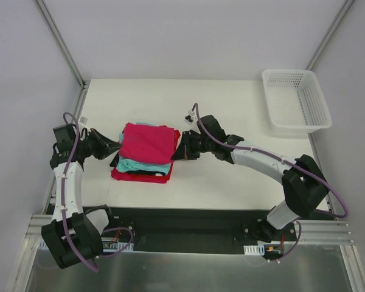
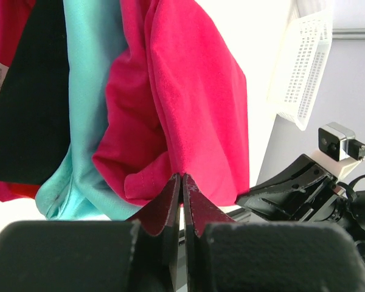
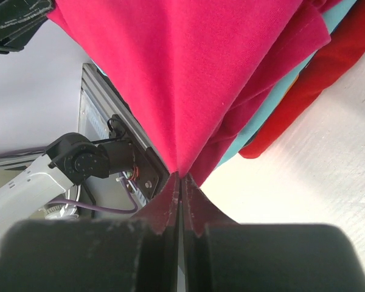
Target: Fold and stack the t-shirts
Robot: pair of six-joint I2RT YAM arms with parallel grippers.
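White matte table (image 1: pixel 231 109), pale grey walls (image 1: pixel 170 36) on three sides, aluminium frame posts (image 1: pixel 59 39) at far corners, white mesh basket (image 1: pixel 298 129) far right, black base strip (image 1: pixel 188 222) along near edge, even diffuse light

I see four folded t-shirts in one stack on the surface (image 1: pixel 225 115), left of centre in the top view. The magenta t-shirt (image 1: pixel 147 143) lies on top as a rough square, slightly skewed against the layers below. Under it the teal t-shirt (image 1: pixel 132 164) pokes out at the lower left, with a sliver along the upper edge too. The dark t-shirt (image 1: pixel 143 173) shows as a thin band beneath that. The red t-shirt (image 1: pixel 140 179) is at the bottom, touching the surface. In the right wrist view, the magenta cloth is drawn to a point between the closed fingers of the right hand (image 3: pixel 181 176).
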